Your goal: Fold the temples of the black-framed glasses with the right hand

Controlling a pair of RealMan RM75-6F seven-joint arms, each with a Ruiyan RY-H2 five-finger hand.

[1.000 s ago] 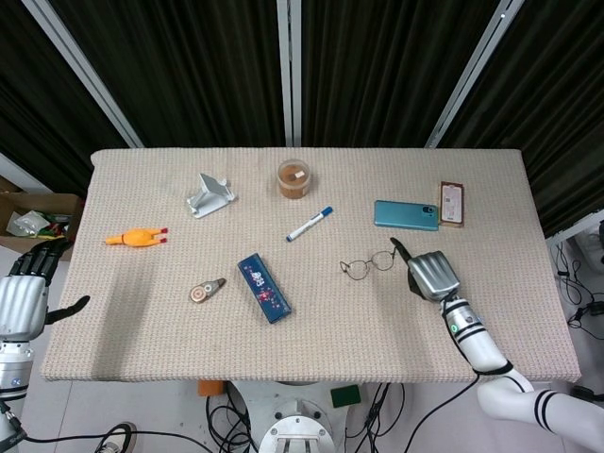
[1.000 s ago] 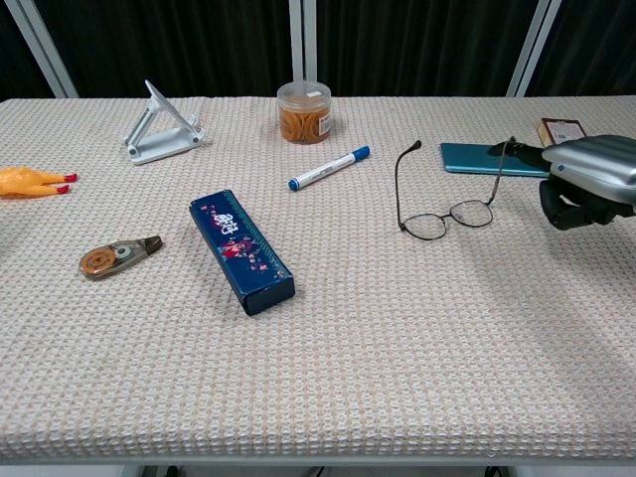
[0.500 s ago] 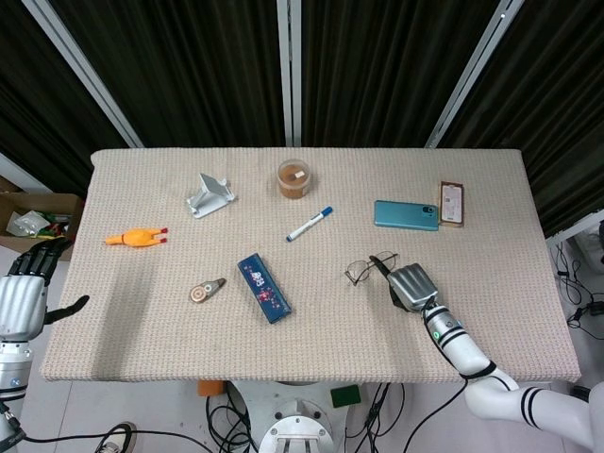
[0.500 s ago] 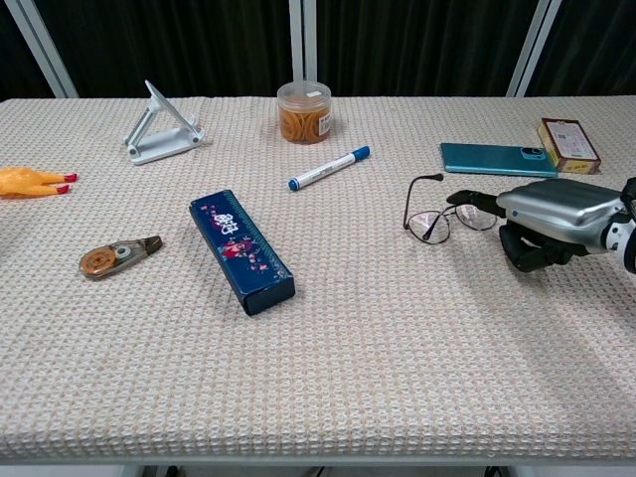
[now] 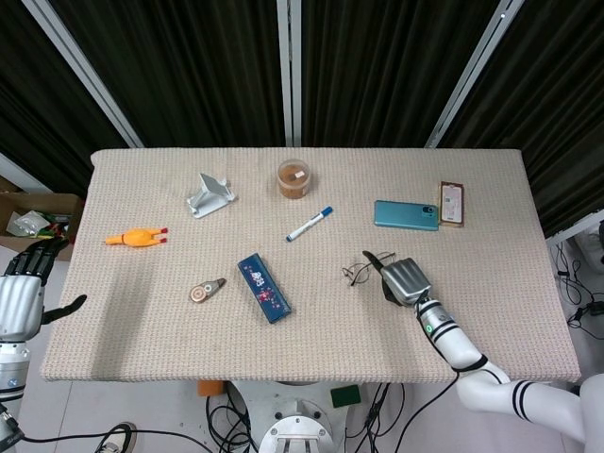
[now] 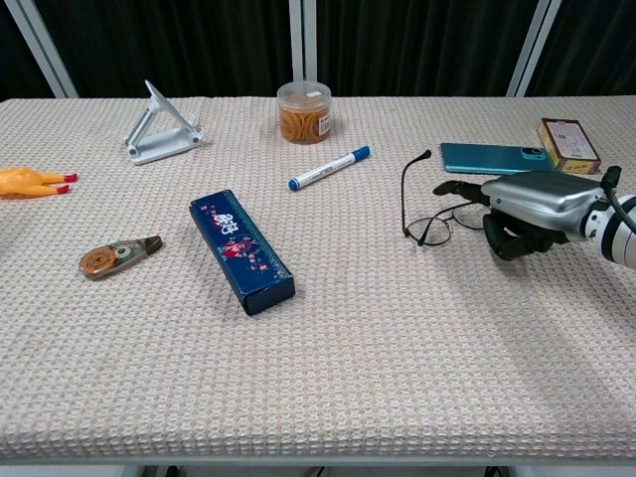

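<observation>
The black-framed glasses (image 5: 357,272) lie on the woven table cloth, right of centre. In the chest view the glasses (image 6: 429,228) have one temple standing up at their left end, while the other end is covered by my right hand (image 6: 529,206). That right hand (image 5: 403,280) rests palm down against the glasses, fingers curled under but the index finger stretched over the frame's near end. Whether anything is pinched is hidden. My left hand (image 5: 21,294) hangs off the table's left edge with fingers apart and holds nothing.
A teal phone (image 5: 406,214) and a small box (image 5: 452,204) lie behind the right hand. A blue marker (image 5: 310,224), a jar (image 5: 293,177), a phone stand (image 5: 209,195), a dark blue pencil case (image 5: 264,288), a correction tape (image 5: 205,290) and a rubber chicken (image 5: 137,237) lie further left.
My right hand has slid left and toward the table's front. The temple on its side, upright a second ago, has folded down across the lenses. The left hand is still.
</observation>
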